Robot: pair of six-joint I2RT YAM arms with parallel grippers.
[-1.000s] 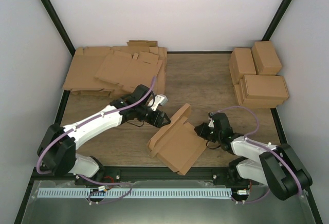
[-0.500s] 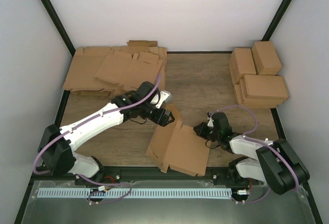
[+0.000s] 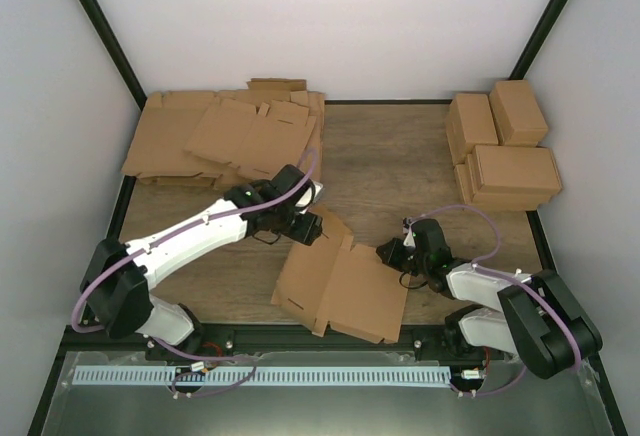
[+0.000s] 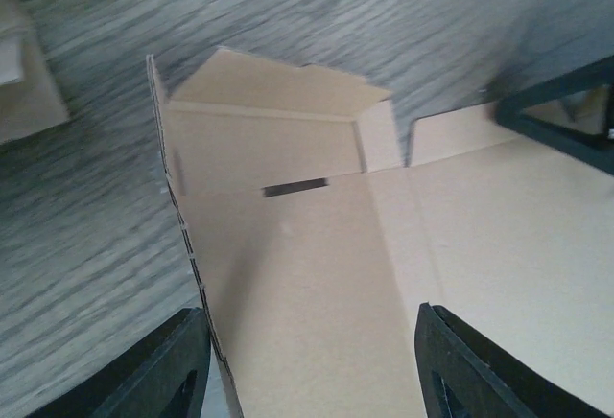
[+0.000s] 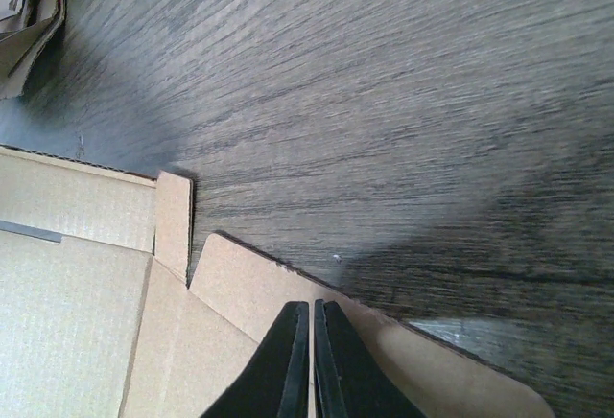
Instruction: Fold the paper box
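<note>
The paper box (image 3: 345,291) lies opened out nearly flat at the front middle of the table, brown and unprinted. My left gripper (image 3: 308,228) hovers over its far left corner. In the left wrist view that gripper (image 4: 312,370) is open, its fingers (image 4: 173,370) wide apart over a box panel (image 4: 317,274) whose far flap (image 4: 278,87) stands up. My right gripper (image 3: 385,254) sits at the box's right edge. In the right wrist view it (image 5: 309,308) is shut, tips over a side flap (image 5: 240,284) seen face-on, not pinched.
A heap of flat notched cardboard sheets (image 3: 225,136) fills the back left. Several folded boxes (image 3: 505,151) are stacked at the back right. A black frame rail (image 3: 330,338) runs along the near edge, just in front of the box.
The box's left panel stood folded up a second ago and has now dropped outward, spread further left. My left gripper shifted a little to stay over its far corner. The right gripper stayed put.
</note>
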